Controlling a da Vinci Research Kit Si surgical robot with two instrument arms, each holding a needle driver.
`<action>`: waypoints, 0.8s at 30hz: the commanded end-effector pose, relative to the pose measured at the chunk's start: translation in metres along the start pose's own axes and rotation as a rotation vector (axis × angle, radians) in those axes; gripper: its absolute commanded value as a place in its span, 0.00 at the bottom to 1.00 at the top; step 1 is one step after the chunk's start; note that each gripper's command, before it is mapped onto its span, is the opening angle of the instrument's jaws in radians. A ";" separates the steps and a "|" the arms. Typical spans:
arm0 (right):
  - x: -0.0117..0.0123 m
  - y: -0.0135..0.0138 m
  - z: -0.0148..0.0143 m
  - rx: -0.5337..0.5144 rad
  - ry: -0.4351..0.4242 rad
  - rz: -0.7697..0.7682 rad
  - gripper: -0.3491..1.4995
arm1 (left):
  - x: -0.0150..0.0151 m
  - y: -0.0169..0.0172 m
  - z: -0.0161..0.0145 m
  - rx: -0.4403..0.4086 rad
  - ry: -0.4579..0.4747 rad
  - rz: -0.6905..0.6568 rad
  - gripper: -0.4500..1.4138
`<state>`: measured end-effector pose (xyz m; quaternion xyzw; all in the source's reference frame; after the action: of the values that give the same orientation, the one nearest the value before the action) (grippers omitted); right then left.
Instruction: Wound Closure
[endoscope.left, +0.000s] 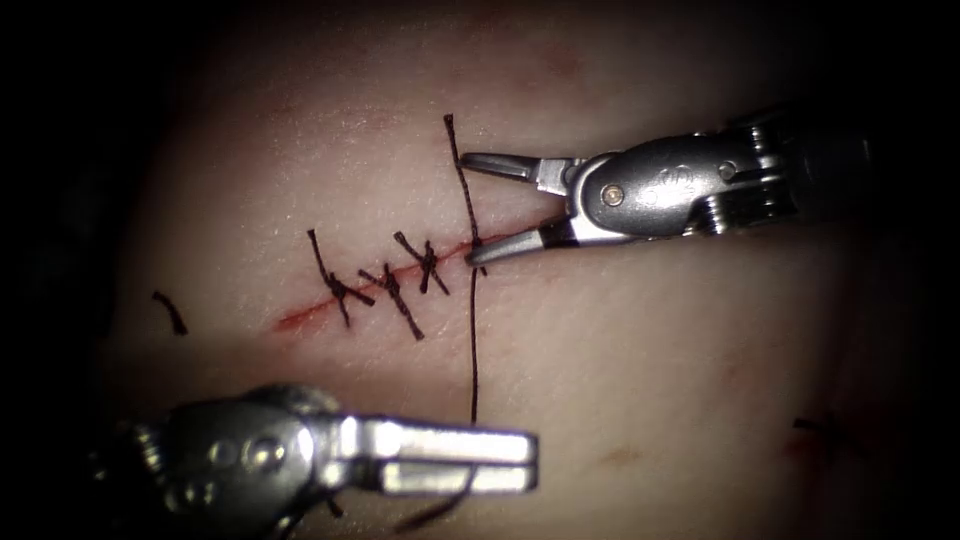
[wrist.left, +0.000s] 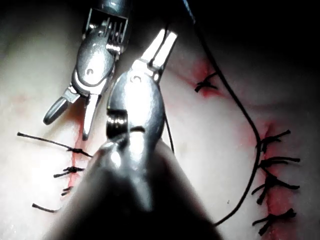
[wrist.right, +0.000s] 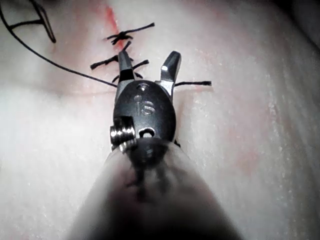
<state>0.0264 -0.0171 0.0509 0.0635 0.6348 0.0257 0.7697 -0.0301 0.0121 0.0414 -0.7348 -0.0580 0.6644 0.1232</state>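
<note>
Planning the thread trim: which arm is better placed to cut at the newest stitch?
Right. Its gripper is open astride the thread at the cut, and only it cuts. The left gripper is shut on the thread, below.

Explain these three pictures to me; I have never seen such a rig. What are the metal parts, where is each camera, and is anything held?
This is a two-armed surgical practice robot stitching a cut in pale pork belly tissue. The endoscope view looks down on the red cut, which carries three knotted dark stitches. The other two views come from cameras riding on each arm's wrist. The silver left claw is shut on the long dark thread, which runs up to the cut's right end. The silver right claw is open around that thread at the cut, holding nothing. A short cut end of thread lies left of the cut. I cannot make out a needle.
</note>
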 end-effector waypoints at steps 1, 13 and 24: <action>-0.0004 -0.0009 0.0013 0.005 0.009 0.006 0.64 | -0.0004 -0.0011 0.0003 0.007 0.004 0.003 0.00; 0.0008 -0.0044 0.0037 0.021 0.095 0.036 0.47 | -0.0049 -0.0072 0.0001 0.081 -0.006 0.026 0.00; 0.0002 -0.0075 0.0049 0.012 0.156 0.089 0.22 | -0.0070 -0.0103 -0.0003 0.140 -0.015 0.033 0.00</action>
<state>0.0301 -0.0239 0.0504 0.0929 0.6887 0.0624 0.7163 -0.0293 0.0199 0.0504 -0.7205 -0.0001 0.6737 0.1643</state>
